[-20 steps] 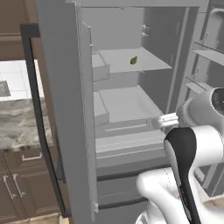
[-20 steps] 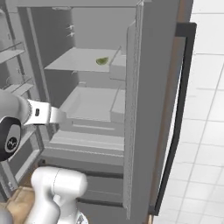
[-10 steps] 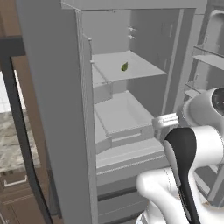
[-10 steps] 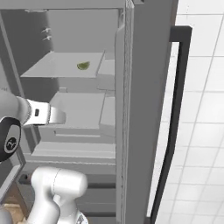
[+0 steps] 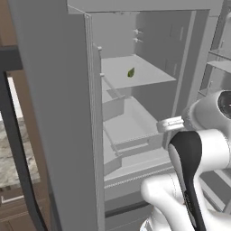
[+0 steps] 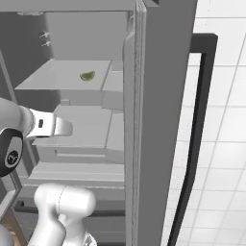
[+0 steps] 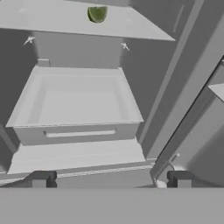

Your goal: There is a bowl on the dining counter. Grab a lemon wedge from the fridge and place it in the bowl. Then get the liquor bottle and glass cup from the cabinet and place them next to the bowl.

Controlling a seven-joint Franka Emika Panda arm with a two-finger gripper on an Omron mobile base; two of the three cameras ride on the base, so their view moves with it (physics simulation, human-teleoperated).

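Grey steel is all around in the left base view: the fridge [image 5: 58, 113] stands open, and its door is very close to the camera. The lemon wedge [image 5: 131, 72] sits on the upper shelf [image 5: 144, 76], small and greenish. A drawer [image 5: 131, 131] sits below that shelf. The white arm [image 5: 194, 153] rises at the lower right, well below the wedge.

From the right base view, the lemon wedge [image 6: 87, 76] lies near the middle of the same shelf [image 6: 57, 81]. The other open door [image 6: 158, 120] stands tall on the right, with its dark handle [image 6: 197, 139] beside the white tiled wall. The arm's wrist [image 6: 45, 126] points into the fridge, lower than the wedge.

In the hand view, the gripper [image 7: 111, 180] has its two dark tips spread wide apart, with nothing between them. The lemon wedge [image 7: 97, 13] is far up at the top, on the shelf. The drawer [image 7: 74, 105] is straight ahead.

I think the hand must go up a lot. If it goes straight in, it may bump the shelf edge or the drawer. The wedge is tiny, so the fingers could push it away or miss it.
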